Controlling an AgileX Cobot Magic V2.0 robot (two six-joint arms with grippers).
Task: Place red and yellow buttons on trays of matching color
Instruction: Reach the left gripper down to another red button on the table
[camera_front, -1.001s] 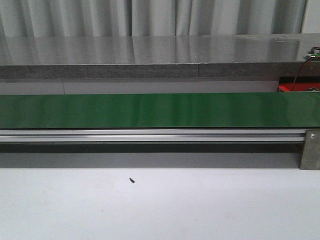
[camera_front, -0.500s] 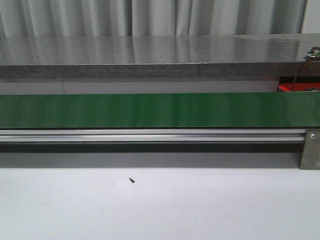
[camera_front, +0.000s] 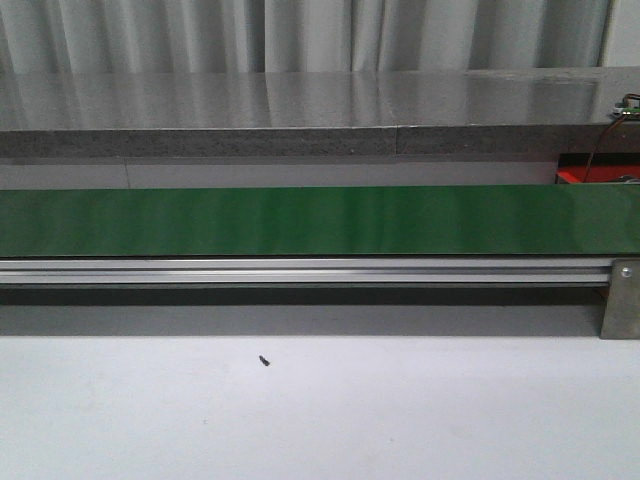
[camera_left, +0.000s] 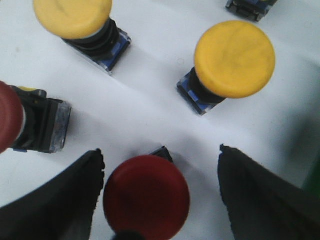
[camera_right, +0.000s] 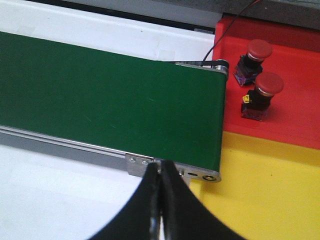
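The left gripper (camera_left: 159, 192) hangs with its jaws spread wide over a white surface (camera_left: 150, 95), and a red mushroom-head push button (camera_left: 146, 196) sits between the two dark fingers (camera_left: 60, 200), nearer one of them, with neither finger clearly pressing on it. Beyond the fingertips stand two yellow mushroom-head push buttons (camera_left: 234, 59) on black-and-blue bases, well apart from each other, the second (camera_left: 73, 16) cut off by the frame edge. Off to one side of the fingers lies another red button (camera_left: 9, 122), tipped on its side with its clear contact block showing. The right gripper (camera_right: 160, 200) has its jaws pressed together with nothing between them, hovering just before the metal end of the green conveyor belt (camera_right: 100, 95). Past the belt's end lies a red tray (camera_right: 295, 115) holding two red push buttons (camera_right: 252, 60) (camera_right: 262, 95) close together, and beside it, nearer the gripper, a yellow tray (camera_right: 270, 190).
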